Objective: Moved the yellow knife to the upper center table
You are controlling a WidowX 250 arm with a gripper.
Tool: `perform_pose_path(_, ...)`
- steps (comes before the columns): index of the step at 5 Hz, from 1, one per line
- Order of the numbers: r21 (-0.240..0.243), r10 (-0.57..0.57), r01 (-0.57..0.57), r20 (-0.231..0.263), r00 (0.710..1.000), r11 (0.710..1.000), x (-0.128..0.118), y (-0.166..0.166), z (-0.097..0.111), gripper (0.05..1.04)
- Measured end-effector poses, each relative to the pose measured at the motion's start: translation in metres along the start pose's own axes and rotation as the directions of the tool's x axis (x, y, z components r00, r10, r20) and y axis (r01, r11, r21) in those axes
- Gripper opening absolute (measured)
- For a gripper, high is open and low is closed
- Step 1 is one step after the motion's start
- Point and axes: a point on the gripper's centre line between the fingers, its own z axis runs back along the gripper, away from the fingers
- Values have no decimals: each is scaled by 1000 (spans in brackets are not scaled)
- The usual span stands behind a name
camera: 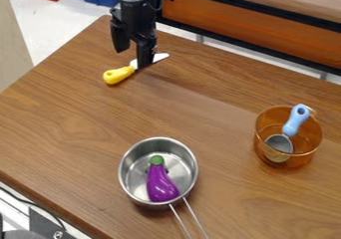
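Saucepan (126, 177): purple eggplant (160, 184) | amber pot (264, 128): blue-handled scoop (296, 119)

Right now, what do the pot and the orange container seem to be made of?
The pot looks like shiny metal, perhaps stainless steel, from its silvery reflections. The orange container looks glossy, glass or clear plastic: the scoop shows through its wall.

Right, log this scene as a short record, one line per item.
knife: yellow handle, pale blade, lying on the table
gripper: open, down at the knife, one finger in front of the blade
steel pan: holds a purple toy eggplant with a green top
amber pot: holds a utensil with a light blue handle
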Motion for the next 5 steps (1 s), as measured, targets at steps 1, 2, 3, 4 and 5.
perform_pose_path(1,-42,-54,54,16,998,998,0,12,-16,995)
perform_pose_path(2,-62,-109,113,68,992,992,-5,16,-26,995)
perform_pose_path(3,-82,-128,135,87,988,987,-13,12,-36,995)
perform_pose_path(4,-89,-135,142,80,988,986,-18,7,-42,970)
perform_pose_path(5,-61,-132,137,78,988,989,-16,6,-44,806)
